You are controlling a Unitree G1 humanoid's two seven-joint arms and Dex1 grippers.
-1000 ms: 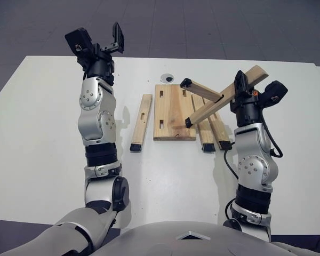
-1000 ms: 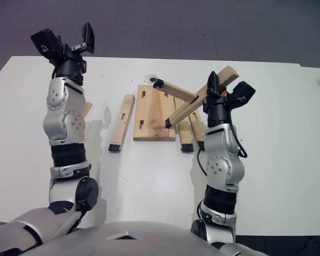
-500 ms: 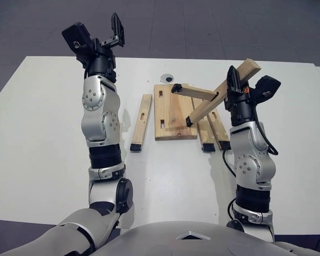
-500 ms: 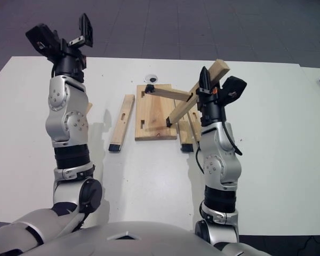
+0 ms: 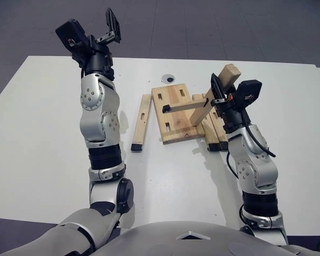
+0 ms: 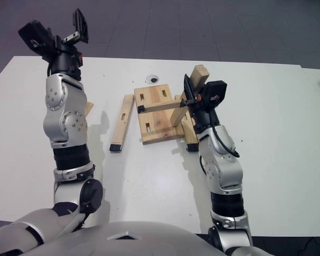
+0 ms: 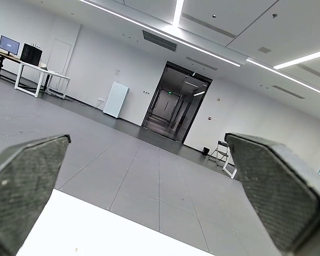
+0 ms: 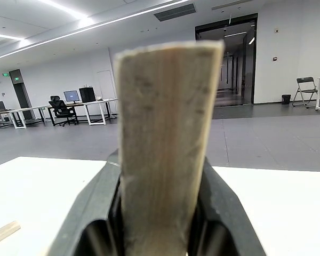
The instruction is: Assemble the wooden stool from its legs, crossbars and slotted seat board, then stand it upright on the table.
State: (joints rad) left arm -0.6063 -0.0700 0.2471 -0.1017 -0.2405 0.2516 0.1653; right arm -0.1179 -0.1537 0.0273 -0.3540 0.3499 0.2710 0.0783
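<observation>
Looking down on the white table (image 5: 42, 133), we see the slotted seat board (image 5: 177, 112) lying flat near its middle, turned a little askew. Over the board's right edge a leg (image 5: 228, 76) stands tilted, its lower end down by the board's near right corner; we cannot tell whether it touches the wood. A crossbar (image 5: 184, 106) sticks out sideways from this leg and hangs level above the board, its dark tip toward the robot's left. Left of the board, a loose leg (image 5: 141, 121) with a slot lies flat on the table, just apart from the board. Two more legs (image 5: 217, 140) lie side by side against the board's right side, under the right arm. The right claw (image 5: 223, 95) is clamped around the tilted leg. The left claw (image 7: 149, 160) is raised high over the table's far left part, fingers spread wide with nothing between them. A small round hole (image 5: 169, 79) sits just beyond the board.
</observation>
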